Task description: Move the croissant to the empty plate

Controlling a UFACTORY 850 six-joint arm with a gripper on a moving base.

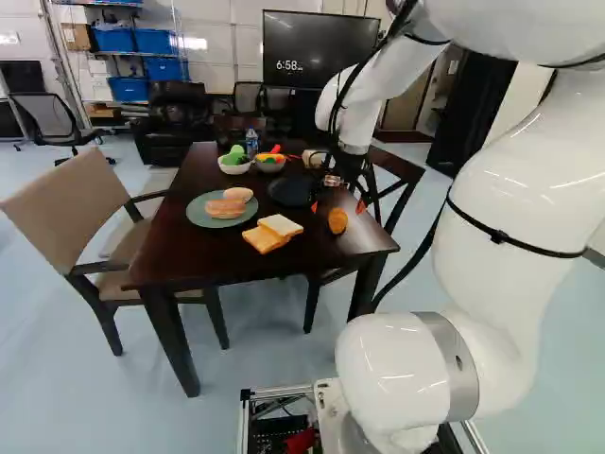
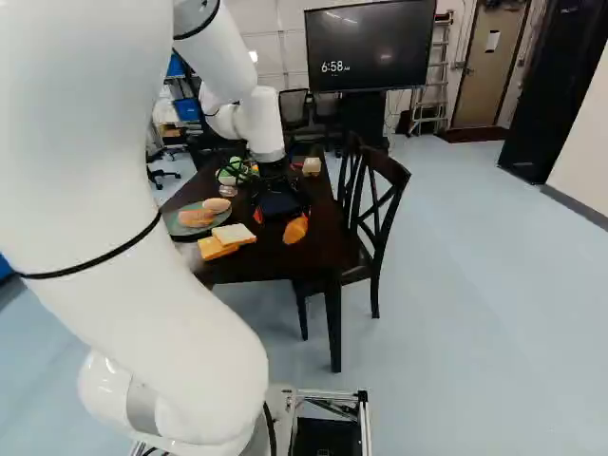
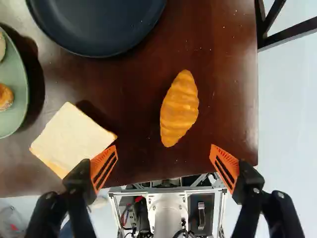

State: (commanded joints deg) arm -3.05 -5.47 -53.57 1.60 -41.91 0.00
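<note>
While on table (image 3: 225,34), 1 croissant (image 3: 179,109) (golden)

Bright, fairly even light fills the room and spreads pale over the floor (image 2: 475,285). On the white arm (image 1: 529,208) it leaves hard glints in the left base view and washes out detail in the right base view. Thin streaks of glare cross the top of the screen (image 2: 369,47). In the wrist view, a greyish sheen clouds part of the glossy surface (image 3: 223,64), dark shadows edge the green plate (image 3: 19,94) and the bread (image 3: 72,136), and faint light lies on the dark plate (image 3: 99,25).
</note>
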